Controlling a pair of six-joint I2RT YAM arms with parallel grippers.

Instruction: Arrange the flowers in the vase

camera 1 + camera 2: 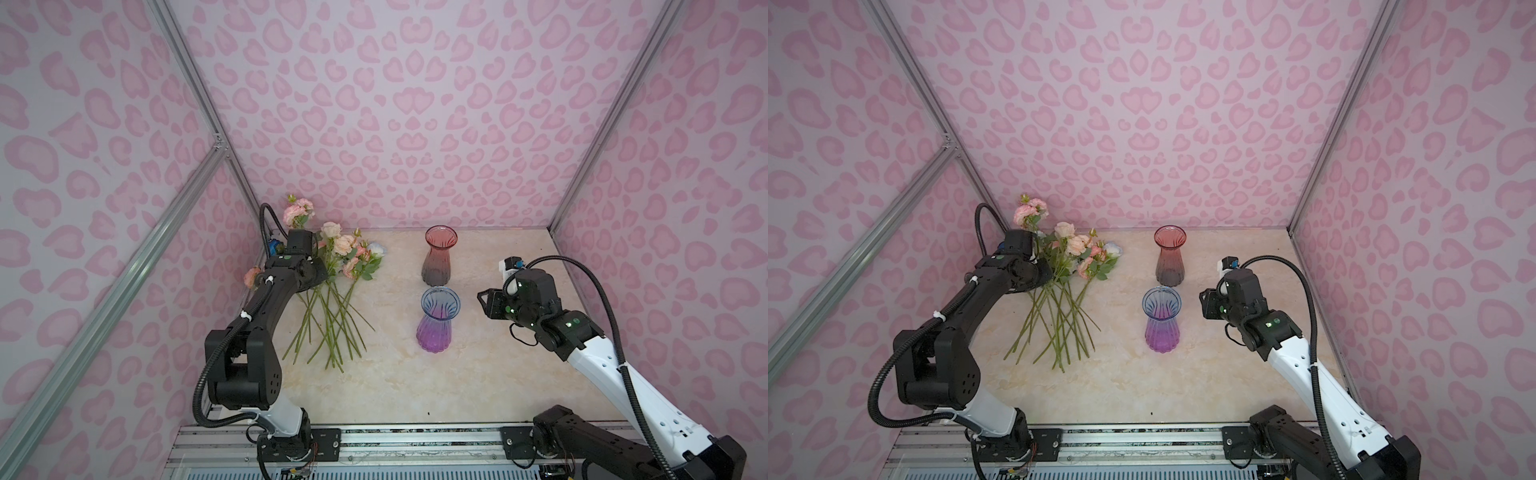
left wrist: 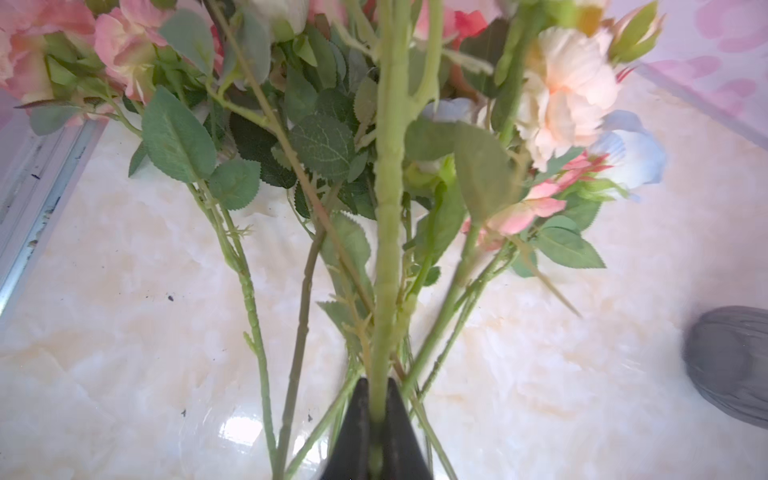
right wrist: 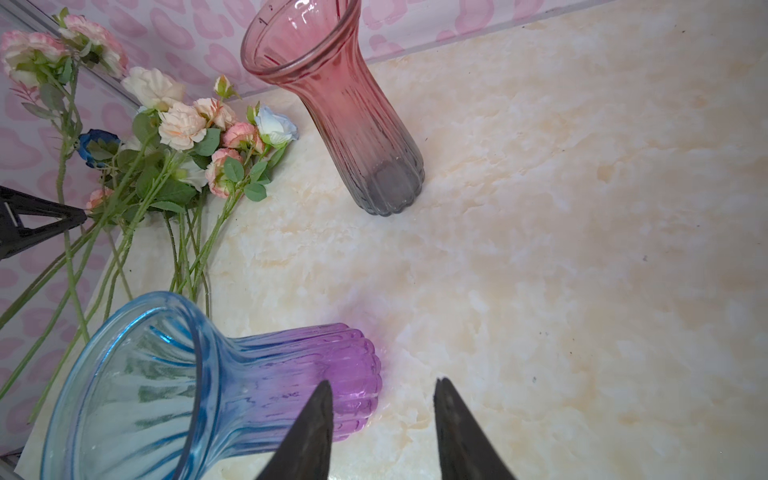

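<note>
- Both top views: the flowers (image 1: 345,245) lie in a loose pile at the left rear of the marble-look surface (image 1: 478,382). Blooms point to the back wall and bare stem ends fan toward the front.
- The left arm (image 1: 266,307) reaches over the pile, and its wrist hides the jaws here. A pair of pink blooms (image 1: 297,212) stands higher than the rest, near the wall corner. A deep blue bloom (image 1: 273,247) is just beside the wrist.
- Two ribbed glass vases stand upright mid-surface, apart from the pile. The red-to-grey vase (image 1: 439,262) is behind and the blue-to-purple vase (image 1: 434,328) is just in front of it. Both are empty.
- The right end effector (image 1: 482,297) hangs just beside the blue-to-purple vase, on its right, not touching.
- Left wrist: the left end effector (image 2: 377,382) is pinched tight on one thick green rose stem (image 2: 388,208). That stem runs straight out from the jaws into leaves and blooms. Other stems lie on the surface underneath. The grey base of the red-to-grey vase shows at the frame edge.
- Right wrist: the right end effector's jaws stand at a medium gap with nothing between them.
- The blue-to-purple vase is close, with only glass ribs visible inside its mouth. The red-to-grey vase is farther off and also empty.
- The flower pile lies beyond both, none of it in either vase. The left end effector's tip sits at the stems.
</note>
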